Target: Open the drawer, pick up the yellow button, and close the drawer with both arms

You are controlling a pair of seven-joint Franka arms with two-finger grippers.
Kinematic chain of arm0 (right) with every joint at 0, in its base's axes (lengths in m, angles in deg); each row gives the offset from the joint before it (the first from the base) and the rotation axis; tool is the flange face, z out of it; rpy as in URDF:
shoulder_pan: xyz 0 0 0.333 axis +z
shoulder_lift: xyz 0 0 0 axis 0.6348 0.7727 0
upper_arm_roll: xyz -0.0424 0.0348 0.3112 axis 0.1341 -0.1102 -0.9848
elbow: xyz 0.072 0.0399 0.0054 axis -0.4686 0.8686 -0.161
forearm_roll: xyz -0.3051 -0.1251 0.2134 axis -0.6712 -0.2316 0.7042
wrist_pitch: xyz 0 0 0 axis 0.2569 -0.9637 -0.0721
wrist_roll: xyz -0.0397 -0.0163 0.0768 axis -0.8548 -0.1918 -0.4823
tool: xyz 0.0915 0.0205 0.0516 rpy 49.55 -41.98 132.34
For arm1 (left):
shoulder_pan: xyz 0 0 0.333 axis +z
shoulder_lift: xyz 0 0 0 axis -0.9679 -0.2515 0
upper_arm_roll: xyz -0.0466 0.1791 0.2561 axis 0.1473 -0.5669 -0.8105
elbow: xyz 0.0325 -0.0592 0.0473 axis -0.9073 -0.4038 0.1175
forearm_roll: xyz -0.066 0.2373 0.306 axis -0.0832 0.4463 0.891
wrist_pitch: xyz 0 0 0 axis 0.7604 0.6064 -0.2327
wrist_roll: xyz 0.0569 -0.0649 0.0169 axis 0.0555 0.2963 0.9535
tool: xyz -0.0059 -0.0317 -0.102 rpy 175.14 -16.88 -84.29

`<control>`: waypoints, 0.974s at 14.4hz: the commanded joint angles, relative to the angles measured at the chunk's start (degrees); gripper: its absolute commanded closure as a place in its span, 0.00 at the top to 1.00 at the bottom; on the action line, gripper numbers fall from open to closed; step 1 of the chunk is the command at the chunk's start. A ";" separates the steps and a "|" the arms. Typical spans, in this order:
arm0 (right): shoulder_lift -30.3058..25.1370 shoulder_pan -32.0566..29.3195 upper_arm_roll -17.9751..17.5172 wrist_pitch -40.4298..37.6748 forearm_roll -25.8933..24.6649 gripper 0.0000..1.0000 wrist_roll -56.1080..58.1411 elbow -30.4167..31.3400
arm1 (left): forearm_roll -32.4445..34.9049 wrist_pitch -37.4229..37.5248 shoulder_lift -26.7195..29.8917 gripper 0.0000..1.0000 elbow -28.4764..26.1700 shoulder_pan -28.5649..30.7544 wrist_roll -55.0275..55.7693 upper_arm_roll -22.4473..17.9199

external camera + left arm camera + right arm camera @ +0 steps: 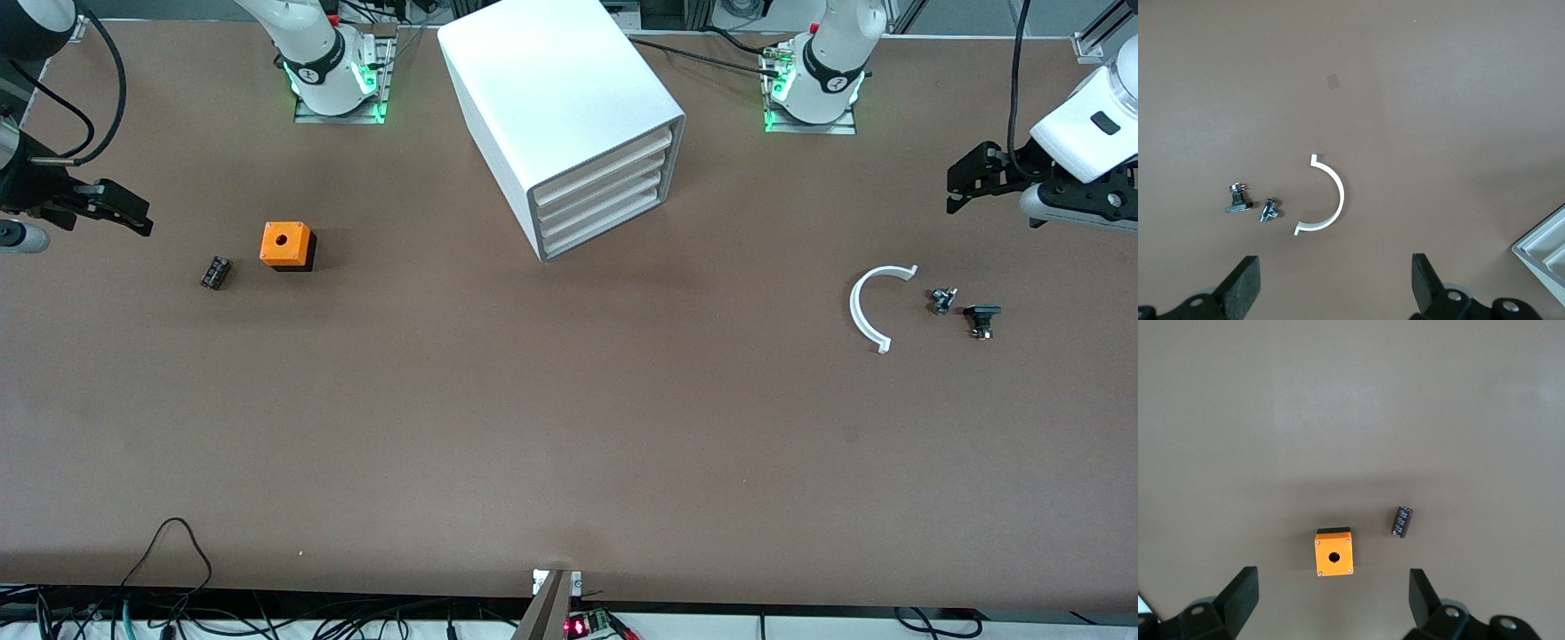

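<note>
The white cabinet stands between the arm bases, its grey-rimmed front turned toward the front camera and the left arm's end. The uppermost drawer is shut, like the three below it. The button is on the table. My left gripper hangs open and empty over the table's left-arm end; in the left wrist view its fingers stand wide apart. My right gripper hangs open and empty over the right-arm end; it also shows in the right wrist view.
The yellow button with a hole and a small black cylinder lie under the right gripper. A white half-ring and two small black parts lie near the left gripper. A cabinet corner shows in the left wrist view.
</note>
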 commanded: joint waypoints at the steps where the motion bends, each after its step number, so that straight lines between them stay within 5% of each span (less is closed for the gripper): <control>1: -0.39 -0.36 -0.01 -0.33 3.09 1.00 1.09 -0.25 | 0.29 -1.21 -1.21 1.00 1.49 0.71 0.21 -0.13; 14: -0.30 -0.36 -0.19 2.21 2.76 1.00 1.27 -0.16 | 0.29 -1.14 -1.56 1.00 2.01 0.89 -0.23 0.57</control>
